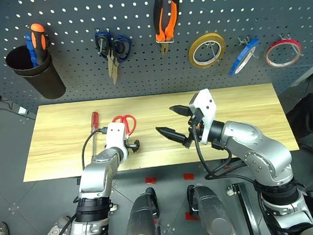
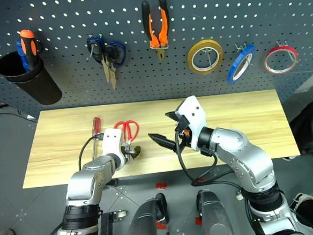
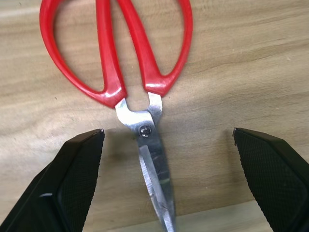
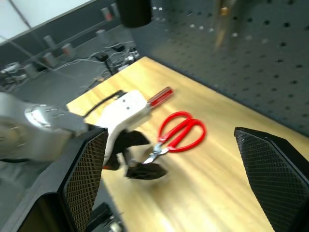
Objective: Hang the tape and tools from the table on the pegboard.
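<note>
Left pincer [image 3: 164, 159] spread wide, low over the table [image 1: 241, 106] near its front edge, one black finger [image 3: 67, 183] on each side of the blades of the red-handled scissors [image 3: 130, 72], neither finger touching them. Scissors flat on the wood, handles toward the pegboard [image 1: 139, 22], blade tips toward the front edge. Slim screwdriver with translucent red handle [image 1: 94, 122] just beside them, toward the table's left end, also flat.

Right pincer [image 1: 174, 121] open too, empty, raised above the table's middle, pointing toward the left end.

On the pegboard: orange-and-black-handled pliers [image 1: 166, 17], blue-handled scissors [image 1: 112, 48], yellow tape roll [image 1: 207, 50], blue tape ring [image 1: 243, 56], red-edged roll [image 1: 283, 52], and a black cup [image 1: 35, 72] with an orange-handled screwdriver [image 1: 39, 39]. No legible writing anywhere.
</note>
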Robot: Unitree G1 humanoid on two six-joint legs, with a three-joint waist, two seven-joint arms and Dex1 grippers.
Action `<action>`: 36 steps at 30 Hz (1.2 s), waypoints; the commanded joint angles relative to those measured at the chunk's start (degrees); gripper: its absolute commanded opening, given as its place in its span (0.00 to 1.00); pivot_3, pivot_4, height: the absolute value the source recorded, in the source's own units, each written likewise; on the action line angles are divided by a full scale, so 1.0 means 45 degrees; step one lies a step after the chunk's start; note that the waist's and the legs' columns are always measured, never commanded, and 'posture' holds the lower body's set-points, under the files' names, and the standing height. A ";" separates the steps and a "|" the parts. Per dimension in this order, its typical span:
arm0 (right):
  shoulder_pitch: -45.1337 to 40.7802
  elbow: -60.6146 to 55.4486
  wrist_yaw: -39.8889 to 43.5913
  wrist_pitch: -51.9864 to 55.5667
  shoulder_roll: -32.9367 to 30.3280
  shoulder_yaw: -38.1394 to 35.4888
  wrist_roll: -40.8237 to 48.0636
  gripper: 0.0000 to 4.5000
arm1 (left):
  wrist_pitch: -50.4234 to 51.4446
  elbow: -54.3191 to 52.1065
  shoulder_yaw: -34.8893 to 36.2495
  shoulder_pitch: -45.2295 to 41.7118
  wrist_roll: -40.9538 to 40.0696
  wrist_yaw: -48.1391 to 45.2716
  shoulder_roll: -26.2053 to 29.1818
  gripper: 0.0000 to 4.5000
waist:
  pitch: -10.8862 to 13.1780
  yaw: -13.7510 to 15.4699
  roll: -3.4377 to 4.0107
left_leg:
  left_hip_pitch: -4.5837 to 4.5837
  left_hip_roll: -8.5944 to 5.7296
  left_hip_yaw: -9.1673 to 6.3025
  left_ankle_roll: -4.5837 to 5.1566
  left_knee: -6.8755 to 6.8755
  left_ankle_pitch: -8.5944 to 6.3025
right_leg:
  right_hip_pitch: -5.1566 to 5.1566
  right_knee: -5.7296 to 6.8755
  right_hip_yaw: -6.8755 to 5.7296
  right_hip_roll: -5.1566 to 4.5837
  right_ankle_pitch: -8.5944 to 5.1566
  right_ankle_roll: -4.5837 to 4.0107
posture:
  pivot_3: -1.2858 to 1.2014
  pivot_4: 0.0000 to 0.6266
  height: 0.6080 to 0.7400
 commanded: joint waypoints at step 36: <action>-0.0073 -0.1282 -0.0190 0.1575 -0.1485 -0.0376 0.2538 1.00 | 0.0842 -0.0566 -0.0064 0.0617 -0.0422 -0.1397 0.0745 0.06 | -0.0003 -0.0031 0.0000 | 0.0042 -0.0002 0.0054 -0.0009 -0.0042 -0.0002 | 0.0001 -0.0014 0.0065 0.0002 0.0004 0.0012 | 0.42 0.61 1.00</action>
